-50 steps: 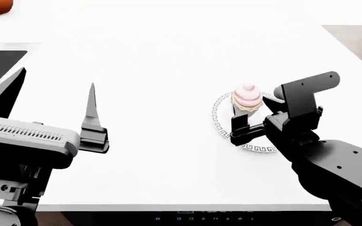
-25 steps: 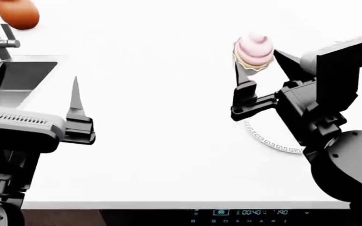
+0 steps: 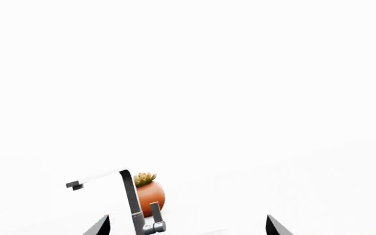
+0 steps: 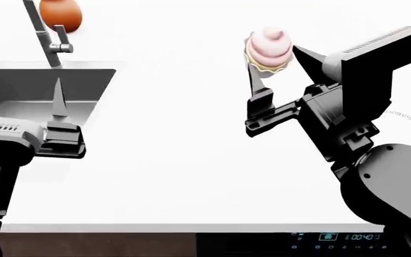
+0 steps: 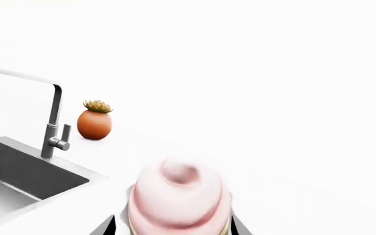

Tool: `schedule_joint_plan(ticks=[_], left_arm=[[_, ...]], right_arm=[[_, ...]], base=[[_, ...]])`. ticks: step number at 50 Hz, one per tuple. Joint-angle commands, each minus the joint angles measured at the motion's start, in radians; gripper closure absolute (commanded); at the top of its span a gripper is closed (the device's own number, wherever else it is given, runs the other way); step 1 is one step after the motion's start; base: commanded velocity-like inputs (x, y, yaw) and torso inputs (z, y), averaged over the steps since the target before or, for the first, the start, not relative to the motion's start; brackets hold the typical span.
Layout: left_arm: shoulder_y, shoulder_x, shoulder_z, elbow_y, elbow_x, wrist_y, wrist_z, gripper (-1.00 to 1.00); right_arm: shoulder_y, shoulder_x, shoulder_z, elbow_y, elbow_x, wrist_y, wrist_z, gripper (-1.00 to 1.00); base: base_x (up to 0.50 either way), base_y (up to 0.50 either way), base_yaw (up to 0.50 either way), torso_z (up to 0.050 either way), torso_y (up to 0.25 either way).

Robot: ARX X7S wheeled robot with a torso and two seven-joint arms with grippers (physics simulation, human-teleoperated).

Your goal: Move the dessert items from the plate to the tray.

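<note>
A pink-swirl frosted cupcake (image 4: pixel 268 49) in a pale wrapper hangs above the white counter, with my right gripper (image 4: pixel 278 64) shut on its wrapper. In the right wrist view the cupcake (image 5: pixel 178 198) fills the space between the two dark fingertips of the right gripper (image 5: pixel 175 231). Only a sliver of the plate's patterned border (image 4: pixel 410 116) shows, at the right edge behind my right arm. My left gripper (image 4: pixel 59 110) hovers by the sink, and in the left wrist view this gripper (image 3: pixel 188 230) is open with nothing in it. The tray is out of view.
A steel sink (image 4: pixel 20 101) is set into the counter at the left, with a faucet (image 4: pixel 45 37) behind it. An orange-brown pot (image 4: pixel 60 13) with a green plant (image 5: pixel 97 105) stands past the faucet. The counter's front edge (image 4: pixel 191 229) runs below both arms.
The right gripper has carried the cupcake up off the plate and leftward. The head view has shifted, so the sink and faucet now show more fully and the plate has slid to the right edge.
</note>
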Motion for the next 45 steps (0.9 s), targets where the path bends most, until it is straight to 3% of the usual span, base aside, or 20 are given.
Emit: schedule_joint_plan(ticks=[1, 5, 29, 45], left_arm=[[0.000, -0.018, -0.021, 0.011, -0.052, -0.003, -0.024, -1.00], [0.021, -0.035, -0.010, 0.014, -0.060, 0.031, -0.032, -1.00], [0.031, -0.084, -0.006, 0.000, -0.144, 0.040, -0.122, -1.00], [0.083, -0.116, 0.022, -0.016, -0.158, 0.130, -0.164, -1.00]], right_arm=[[0.005, -0.016, -0.010, 0.010, -0.041, -0.022, -0.028, 1.00], [-0.005, -0.018, -0.010, 0.012, -0.043, -0.032, -0.030, 1.00], [-0.033, -0.030, -0.031, 0.020, -0.064, -0.071, -0.046, 1.00], [-0.053, -0.039, -0.043, 0.025, -0.072, -0.096, -0.057, 1.00]], base=[[-0.01, 0.50, 0.00, 0.000, 0.000], [-0.01, 0.50, 0.00, 0.000, 0.000], [0.00, 0.50, 0.00, 0.050, 0.059], [0.00, 0.50, 0.00, 0.000, 0.000]])
